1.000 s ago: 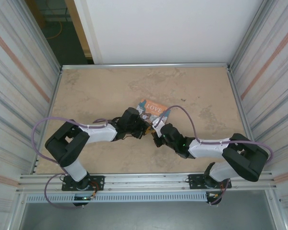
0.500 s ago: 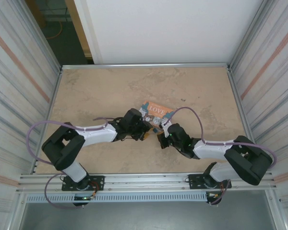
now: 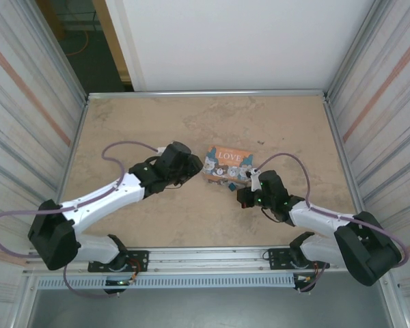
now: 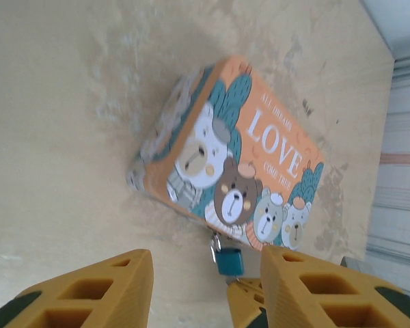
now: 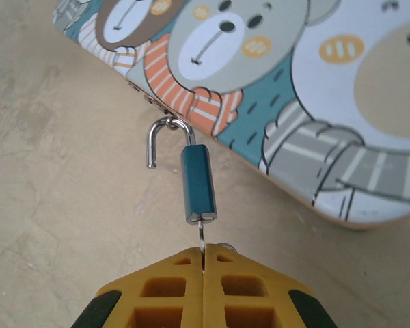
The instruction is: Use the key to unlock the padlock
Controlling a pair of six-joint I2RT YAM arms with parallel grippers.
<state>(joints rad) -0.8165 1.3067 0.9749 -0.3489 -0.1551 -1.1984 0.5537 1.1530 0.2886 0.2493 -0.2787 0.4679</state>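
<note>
The small teal padlock hangs from the hasp on the near side of the orange LOVE tin. Its silvery shackle stands open, one end free of the body. My right gripper is shut on the key, whose blade sits in the keyhole at the padlock's bottom. In the left wrist view the padlock lies below the tin, between and beyond my left gripper's open fingers, which touch nothing. From above, the left gripper is left of the tin and the right gripper is at its front.
The tan tabletop is walled by pale striped sheets on both sides and a white wall behind. An aluminium rail runs along the near edge. Purple cables loop off both arms.
The left gripper opened and drew back to the left, away from the padlock. The right gripper, still shut on the key, shifted right, and the tin slid slightly right.
</note>
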